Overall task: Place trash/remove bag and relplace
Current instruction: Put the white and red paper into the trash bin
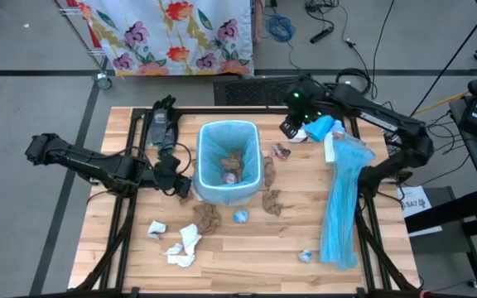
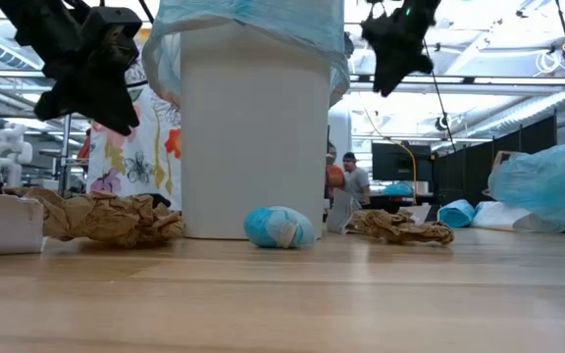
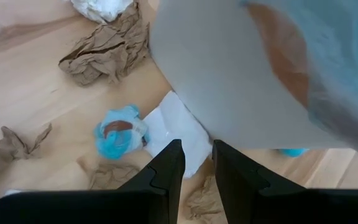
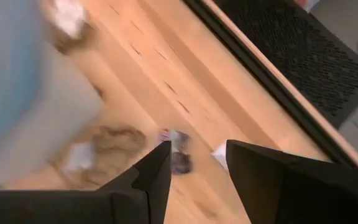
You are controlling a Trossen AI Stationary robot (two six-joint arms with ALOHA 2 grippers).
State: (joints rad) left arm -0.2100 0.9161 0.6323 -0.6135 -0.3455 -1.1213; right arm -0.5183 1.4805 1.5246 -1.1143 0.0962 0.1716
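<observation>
Wooden desk (image 1: 122, 273) is carrying a white bin (image 1: 228, 189) lined with a pale-blue bag (image 1: 222, 132) at its middle, some wads already lying inside. Remaining trash (image 1: 208, 217) — crumpled brown paper, white tissue, small blue scraps — is lying scattered around the bin, mostly on its near side. Left gripper (image 1: 180, 184) is hovering beside the bin's left wall, fingers (image 3: 163, 177) parted narrowly and grasping nothing. Right gripper (image 1: 290, 127) is hovering off the bin's far right corner, fingers (image 4: 154, 177) parted and empty — a small wad (image 1: 281, 151) is lying just beside it, making the right arm likely nearer.
</observation>
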